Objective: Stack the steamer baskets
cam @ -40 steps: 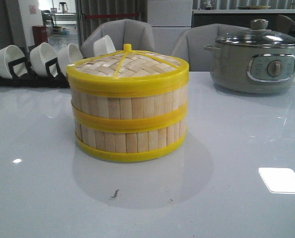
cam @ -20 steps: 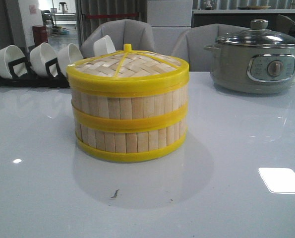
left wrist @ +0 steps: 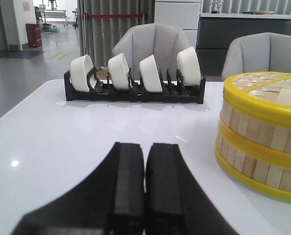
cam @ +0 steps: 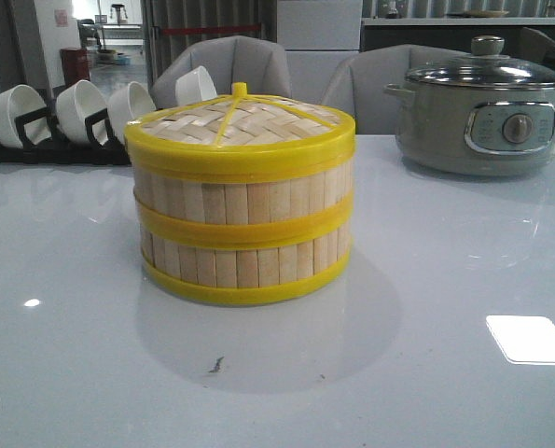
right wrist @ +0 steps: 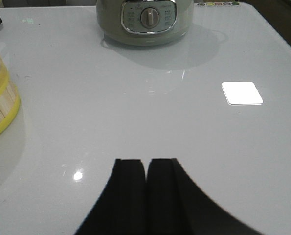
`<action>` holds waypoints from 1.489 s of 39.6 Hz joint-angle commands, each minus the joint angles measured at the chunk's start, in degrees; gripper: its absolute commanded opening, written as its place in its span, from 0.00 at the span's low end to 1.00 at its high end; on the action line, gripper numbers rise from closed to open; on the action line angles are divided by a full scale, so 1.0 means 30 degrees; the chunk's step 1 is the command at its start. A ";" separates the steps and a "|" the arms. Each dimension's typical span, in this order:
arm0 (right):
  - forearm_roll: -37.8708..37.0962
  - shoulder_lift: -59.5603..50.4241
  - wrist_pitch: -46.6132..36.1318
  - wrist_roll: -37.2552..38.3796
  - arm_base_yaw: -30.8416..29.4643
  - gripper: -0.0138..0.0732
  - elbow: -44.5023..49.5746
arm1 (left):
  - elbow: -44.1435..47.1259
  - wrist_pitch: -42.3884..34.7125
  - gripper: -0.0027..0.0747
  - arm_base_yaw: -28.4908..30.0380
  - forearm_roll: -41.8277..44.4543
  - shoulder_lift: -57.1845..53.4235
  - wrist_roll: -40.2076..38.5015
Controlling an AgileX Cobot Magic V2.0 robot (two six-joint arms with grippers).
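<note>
Both pincers are seen closed, nothing held: left pincer [left wrist: 144, 183] and right pincer [right wrist: 146, 191] are poised low over the bare worktop [cam: 426, 373]. The steamer baskets [cam: 242, 233] are stacked one on the other mid-worktop, and the woven lid [cam: 240, 121] is seated on top. Further back, an electric pot [cam: 482, 107] is seen at right, a rack of white bowls [cam: 72, 117] at left

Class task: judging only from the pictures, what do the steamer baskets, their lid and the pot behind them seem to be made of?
Steamer baskets: pale matt bamboo or wood slats, with visible vertical strips; the glossy yellow rims look like plastic. Lid: woven bamboo strips, with a yellow rim. Pot: smooth grey-green body, plastic or coated metal, under a clear glass-like cover.
</note>
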 commanded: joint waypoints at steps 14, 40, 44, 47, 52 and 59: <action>-0.0074 0.0167 -0.1711 -0.0038 -0.0157 0.21 -0.0557 | -0.0016 -0.2098 0.15 0.0025 0.0360 -0.0228 -0.0110; -0.0074 0.0167 -0.1711 -0.0038 -0.0157 0.21 -0.0557 | -0.0016 -0.2519 0.15 0.0025 0.3680 -0.0274 -0.1618; -0.0074 0.0167 -0.1711 -0.0038 -0.0157 0.21 -0.0557 | -0.0016 -0.2519 0.15 0.0025 0.3680 -0.0274 -0.1618; -0.0074 0.0167 -0.1711 -0.0038 -0.0157 0.21 -0.0557 | -0.0016 -0.2519 0.15 0.0025 0.3680 -0.0274 -0.1618; -0.0074 0.0167 -0.1711 -0.0038 -0.0157 0.21 -0.0557 | -0.0016 -0.2519 0.15 0.0025 0.3680 -0.0274 -0.1618; -0.0074 0.0167 -0.1711 -0.0038 -0.0157 0.21 -0.0557 | -0.0016 -0.2519 0.15 0.0025 0.3680 -0.0274 -0.1618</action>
